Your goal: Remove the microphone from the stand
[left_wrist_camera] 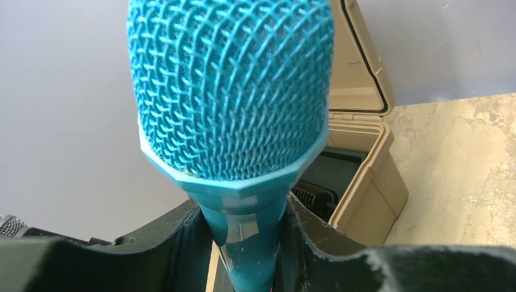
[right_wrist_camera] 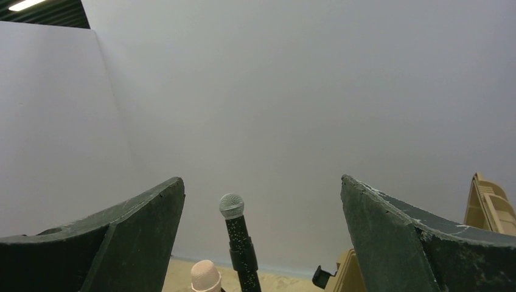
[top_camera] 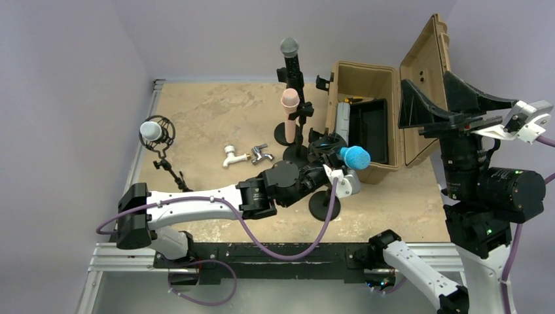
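The blue microphone (top_camera: 354, 157) has a blue mesh head (left_wrist_camera: 231, 85) that fills the left wrist view. My left gripper (top_camera: 329, 165) is shut on its neck just below the head, with a dark finger pressed against each side of the handle (left_wrist_camera: 246, 243). Its black stand shows only as a round base (top_camera: 323, 207) on the table under the gripper; the stand's clip is hidden by the gripper. My right gripper (top_camera: 425, 80) hangs high at the right over the tan case, open and with nothing between its fingers (right_wrist_camera: 261, 181).
An open tan case (top_camera: 366, 73) stands right behind the blue microphone. A black microphone with a grey head (top_camera: 290, 49) and a pink one (top_camera: 290, 99) stand on stands at the back. A white microphone in a shock mount (top_camera: 152, 131) is at the left. Two taps (top_camera: 247, 156) lie mid-table.
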`<state>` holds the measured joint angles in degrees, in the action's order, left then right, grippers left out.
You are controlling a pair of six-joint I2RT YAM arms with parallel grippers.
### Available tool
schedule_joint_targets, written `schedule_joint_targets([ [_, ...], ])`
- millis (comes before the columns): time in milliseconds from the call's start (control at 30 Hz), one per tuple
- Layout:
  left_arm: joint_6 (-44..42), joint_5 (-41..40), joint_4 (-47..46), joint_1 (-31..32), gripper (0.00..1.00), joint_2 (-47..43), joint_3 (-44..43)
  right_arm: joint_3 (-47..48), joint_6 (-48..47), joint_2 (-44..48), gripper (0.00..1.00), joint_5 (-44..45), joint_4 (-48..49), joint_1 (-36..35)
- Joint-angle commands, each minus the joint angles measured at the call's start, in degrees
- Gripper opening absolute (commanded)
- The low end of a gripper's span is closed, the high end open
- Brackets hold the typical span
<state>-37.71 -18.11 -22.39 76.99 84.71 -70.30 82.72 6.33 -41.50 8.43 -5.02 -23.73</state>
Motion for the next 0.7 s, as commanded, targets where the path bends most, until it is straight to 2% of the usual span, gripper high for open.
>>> schedule_joint_targets([
  [0,-1.20,-0.35,-0.61,-0.26,0.34,-0.16,-3.31,-0.35,-1.05,0.10,0.98,1.23,2.00,-0.26],
  [133,-1.25,0.63,4.27,-0.17,0.21,-1.03,-6.34,-0.34,-1.14,-0.04,0.98,1.11,2.01,-0.27],
  [367,0.46,3.68,8.21,-0.17,0.15,-4.60,-8.67,-0.41,-1.18,-0.13,0.98,1.11,2.15,-0.20],
  [533,3.73,6.42,14.74,-0.31,0.03,-6.15,-13.58,-1.04,-1.40,0.50,0.98,1.54,2.59,-0.30],
  [667,6.04,7.98,17.07,-0.52,0.00,-7.34,-16.73,-1.47,-1.41,0.82,0.99,1.41,2.89,-0.25],
])
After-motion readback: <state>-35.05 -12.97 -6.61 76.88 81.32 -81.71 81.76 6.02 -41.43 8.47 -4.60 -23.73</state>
